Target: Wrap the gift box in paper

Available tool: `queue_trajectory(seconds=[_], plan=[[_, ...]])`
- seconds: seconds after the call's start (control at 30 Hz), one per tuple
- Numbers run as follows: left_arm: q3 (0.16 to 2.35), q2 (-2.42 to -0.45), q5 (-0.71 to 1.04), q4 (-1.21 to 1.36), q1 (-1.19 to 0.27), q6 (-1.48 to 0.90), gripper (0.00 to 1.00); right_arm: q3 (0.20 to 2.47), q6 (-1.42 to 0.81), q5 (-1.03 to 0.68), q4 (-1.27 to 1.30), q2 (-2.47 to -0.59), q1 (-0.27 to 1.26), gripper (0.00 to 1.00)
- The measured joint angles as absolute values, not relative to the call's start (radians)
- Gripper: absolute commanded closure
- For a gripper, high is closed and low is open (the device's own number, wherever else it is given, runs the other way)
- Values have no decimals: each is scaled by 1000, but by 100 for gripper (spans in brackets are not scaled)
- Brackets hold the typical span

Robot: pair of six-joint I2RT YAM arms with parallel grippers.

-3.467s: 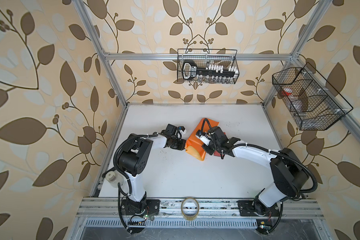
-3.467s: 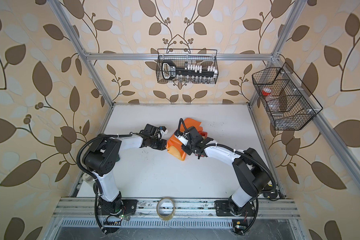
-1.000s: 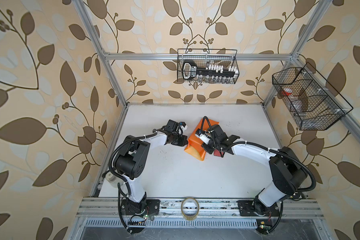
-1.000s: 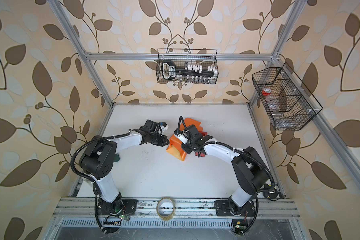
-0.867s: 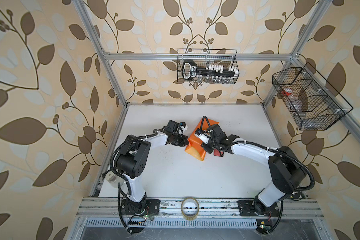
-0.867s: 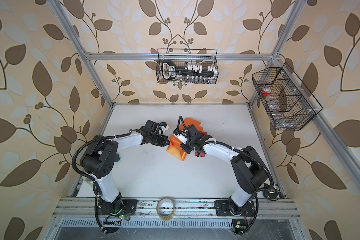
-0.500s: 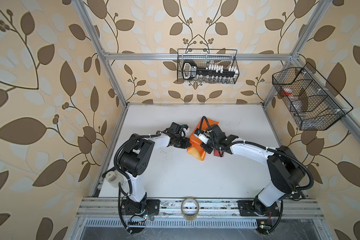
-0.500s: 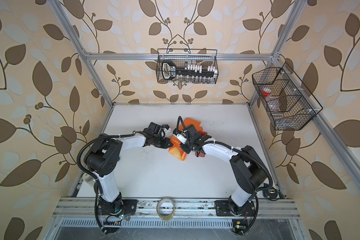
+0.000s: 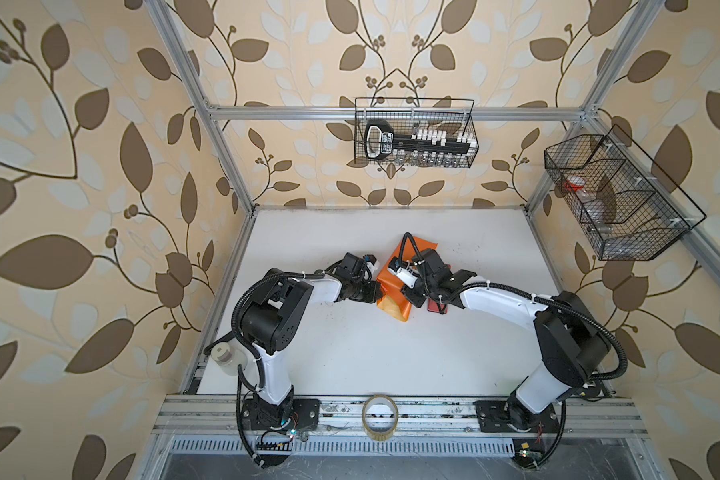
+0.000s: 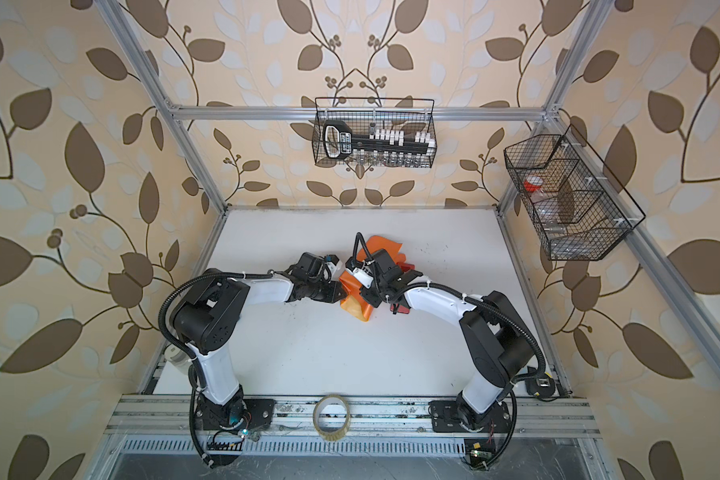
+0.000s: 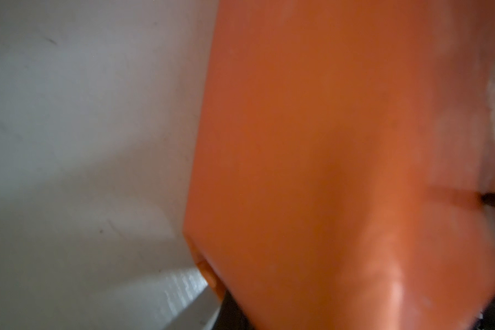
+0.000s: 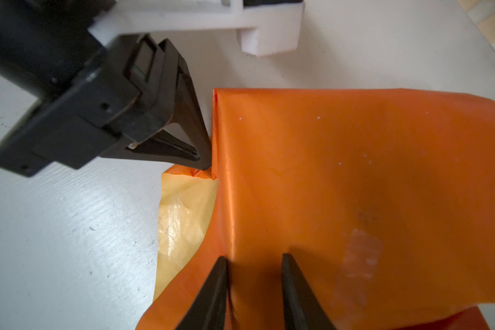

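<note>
The orange paper (image 9: pixel 400 250) (image 10: pixel 385 243) lies folded over a flat shape at mid-table. The gift box itself is hidden under it. A yellow-tan flap of the paper's underside (image 12: pixel 183 214) sticks out at the near corner. My left gripper (image 12: pixel 204 165) (image 9: pixel 377 293) is shut, its tips touching the folded side edge of the paper. The left wrist view is filled by orange paper (image 11: pixel 326 143). My right gripper (image 12: pixel 255 257) (image 10: pixel 368 299) rests on top of the wrapped shape with its fingers apart. One finger sits at the edge crease and nothing shows gripped between them.
A red tape dispenser (image 9: pixel 437 308) (image 10: pixel 400 308) lies under my right forearm beside the paper. A clear tape roll (image 9: pixel 380 415) stands on the front rail, a white bottle (image 9: pixel 225 359) at the table's left edge. Wire baskets (image 9: pixel 416 133) (image 9: pixel 616 199) hang on the walls.
My left gripper has slid a little toward the front along the paper's left side and now touches its edge. The right gripper has stayed on top.
</note>
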State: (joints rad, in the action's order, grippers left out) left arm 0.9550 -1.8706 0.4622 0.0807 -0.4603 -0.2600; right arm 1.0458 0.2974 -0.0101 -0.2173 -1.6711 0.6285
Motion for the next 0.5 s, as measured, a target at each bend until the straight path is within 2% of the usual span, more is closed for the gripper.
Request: queue_trajectory(seconds=[0.5], plan=[[912, -1872, 491, 175, -466, -349, 100, 1046, 297, -10, -217, -1671, 629, 68]])
